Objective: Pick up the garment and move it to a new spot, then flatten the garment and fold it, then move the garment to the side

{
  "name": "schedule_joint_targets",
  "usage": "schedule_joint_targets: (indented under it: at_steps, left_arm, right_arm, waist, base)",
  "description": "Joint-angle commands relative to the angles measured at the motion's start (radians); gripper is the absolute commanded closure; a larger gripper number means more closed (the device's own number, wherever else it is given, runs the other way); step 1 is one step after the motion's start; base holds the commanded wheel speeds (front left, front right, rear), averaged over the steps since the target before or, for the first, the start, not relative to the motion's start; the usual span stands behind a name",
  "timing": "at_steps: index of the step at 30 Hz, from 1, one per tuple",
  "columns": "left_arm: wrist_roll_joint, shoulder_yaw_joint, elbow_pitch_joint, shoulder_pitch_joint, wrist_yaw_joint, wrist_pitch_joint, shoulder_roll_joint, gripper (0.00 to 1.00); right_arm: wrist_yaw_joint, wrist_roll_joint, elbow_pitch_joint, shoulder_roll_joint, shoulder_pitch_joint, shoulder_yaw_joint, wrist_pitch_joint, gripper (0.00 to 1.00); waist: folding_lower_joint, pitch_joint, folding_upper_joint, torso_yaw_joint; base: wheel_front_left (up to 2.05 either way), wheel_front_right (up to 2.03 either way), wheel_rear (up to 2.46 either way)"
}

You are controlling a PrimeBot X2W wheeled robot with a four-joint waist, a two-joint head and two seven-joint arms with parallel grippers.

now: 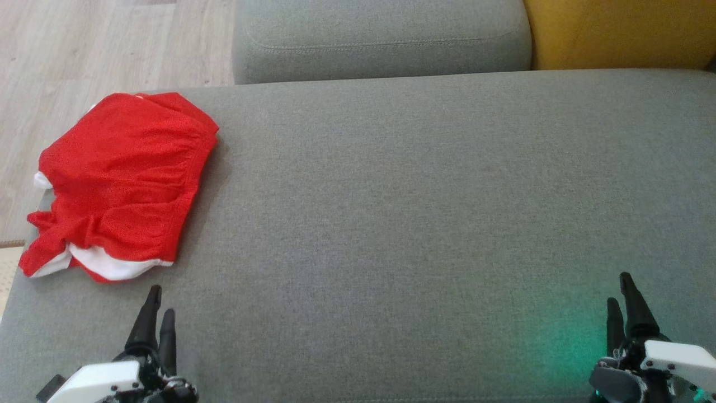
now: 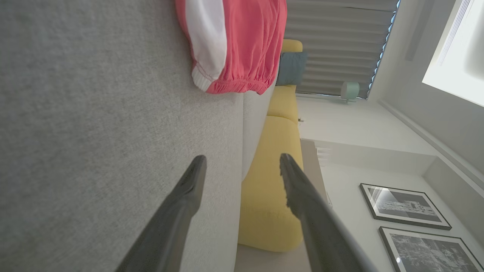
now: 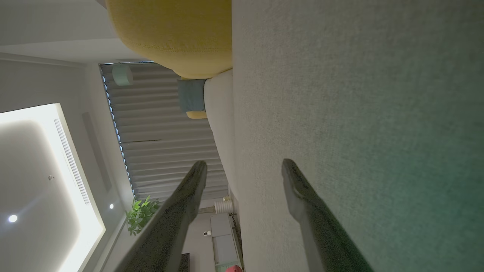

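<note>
Rumpled red garment [image 1: 120,184], white-trimmed, maybe mesh shorts, hard to tell, lying at the left edge of the grey woven sofa cushion [image 1: 419,196]. Just near of it, left gripper [image 1: 161,300], tapered dark fingers spread, empty. Near right, well apart, right gripper [image 1: 619,288], likewise spread, holding nothing.

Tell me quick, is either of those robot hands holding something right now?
Left gripper: open, holding nothing; the red shorts lie just ahead, apart from it.
Right gripper: open, holding nothing, over the grey sofa cushion.
</note>
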Motion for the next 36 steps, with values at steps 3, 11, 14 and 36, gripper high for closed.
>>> schedule_joint_targets:
  at_steps: [3, 11, 14, 36]
  left_arm:
    - [0.012, -0.008, -0.045, -0.04, -0.002, -0.015, 0.008, 0.0]
    - [0.055, -0.018, -0.078, -0.033, 0.006, -0.041, 0.009, 0.0]
    - [0.082, -0.022, -0.091, -0.033, 0.01, -0.05, 0.01, 0.0]
    - [0.42, -0.082, -0.185, -0.037, 0.061, -0.111, 0.013, 0.0]
  right_arm:
    - [0.0, -0.007, -0.038, -0.002, -0.036, 0.015, -0.015, 0.0]
    - [0.0, -0.04, -0.052, -0.002, -0.038, 0.038, -0.041, 0.0]
    - [0.0, -0.063, -0.06, -0.003, -0.04, 0.043, -0.05, 0.0]
    - [0.0, -0.35, -0.156, -0.004, -0.048, 0.1, -0.112, 0.0]
  waist:
    - [0.0, -0.001, -0.0001, -0.001]
    - [0.0, -0.004, -0.0001, -0.003]
    - [0.0, -0.004, -0.0001, -0.004]
    - [0.0, -0.008, -0.0001, -0.005]
  base:
    - [0.0, 0.0, 0.0]
    - [0.0, 0.0, 0.0]
    - [0.0, 0.0, 0.0]
    - [0.0, 0.0, 0.0]
